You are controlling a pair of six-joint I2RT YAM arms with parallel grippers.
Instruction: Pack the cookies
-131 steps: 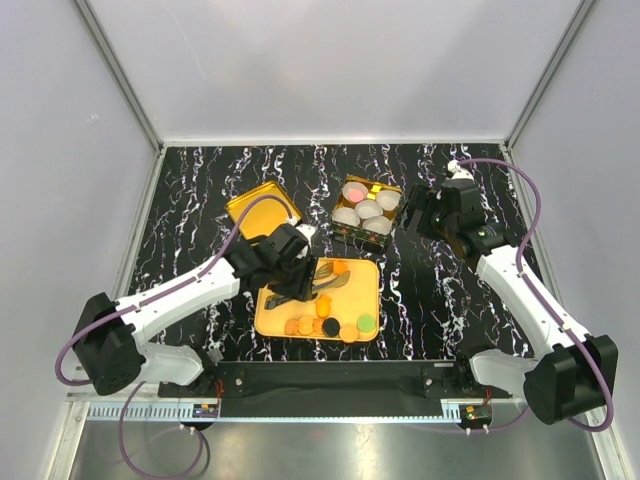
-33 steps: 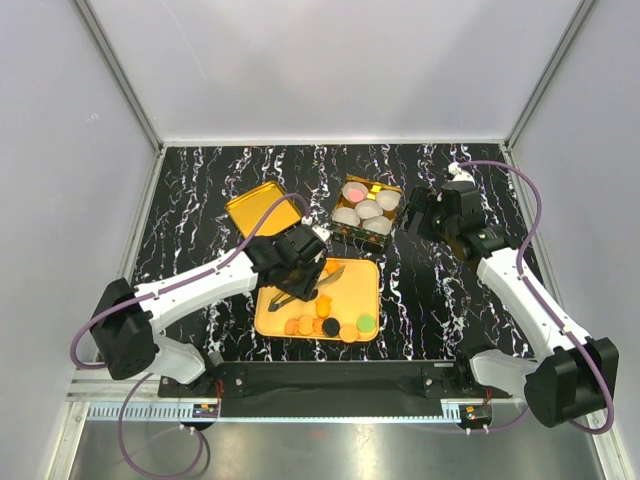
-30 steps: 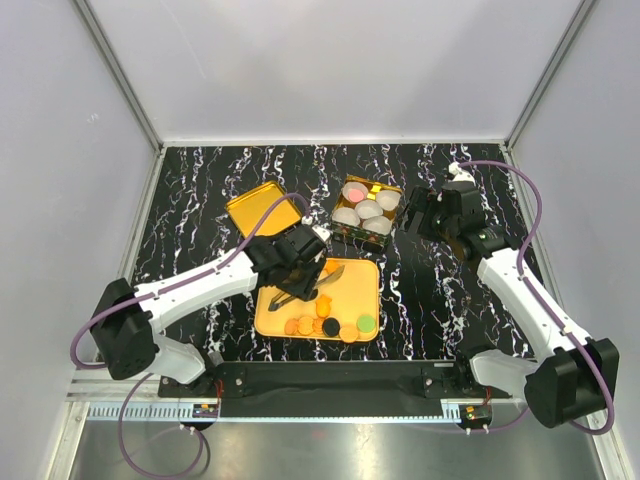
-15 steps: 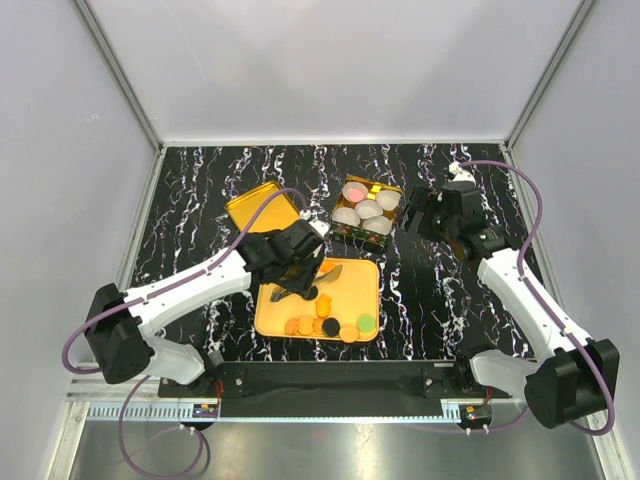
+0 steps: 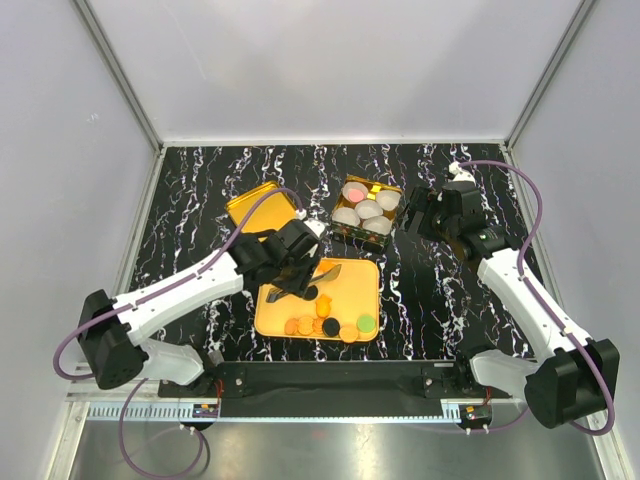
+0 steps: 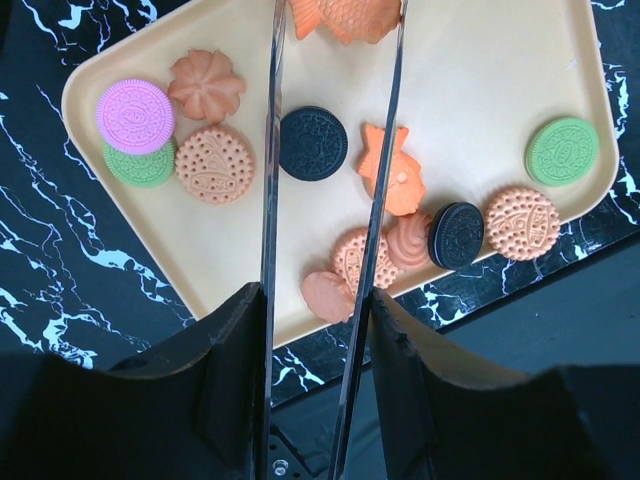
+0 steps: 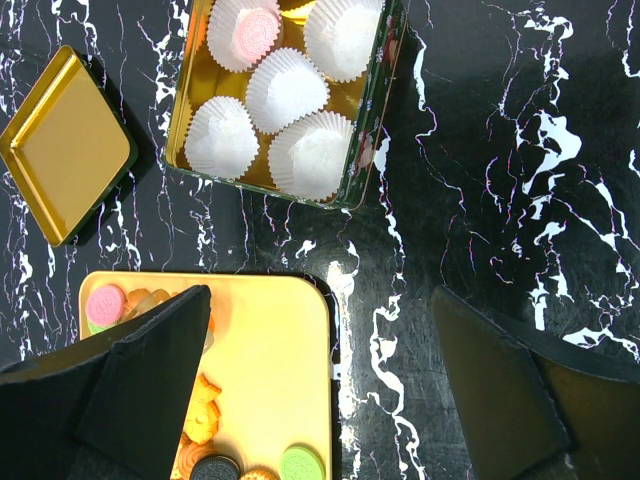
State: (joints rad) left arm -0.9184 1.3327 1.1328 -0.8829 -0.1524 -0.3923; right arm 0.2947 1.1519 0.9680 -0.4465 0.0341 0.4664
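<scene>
Several cookies lie on the yellow-orange tray [image 5: 356, 288]: two black ones [image 6: 313, 143], a pink one [image 6: 135, 115], two green ones [image 6: 563, 151] and orange ones. My left gripper [image 5: 296, 262] is shut on metal tongs [image 6: 272, 150] whose blades reach over the tray. An orange fish-shaped cookie [image 6: 345, 15] sits between the blades at the top edge; the tips are out of view. My right gripper [image 5: 425, 215] is open and empty, hovering right of the gold box [image 5: 367, 210]. One pink cookie [image 7: 257, 30] sits in a paper cup there.
The gold box [image 7: 380, 110] holds several white paper cups [image 7: 288, 88]. Its gold lid [image 5: 262, 208] lies on the black marbled table left of it, behind the tray. Grey walls enclose the table.
My left gripper has risen a little with the tongs, still over the tray. The right arm has not moved.
</scene>
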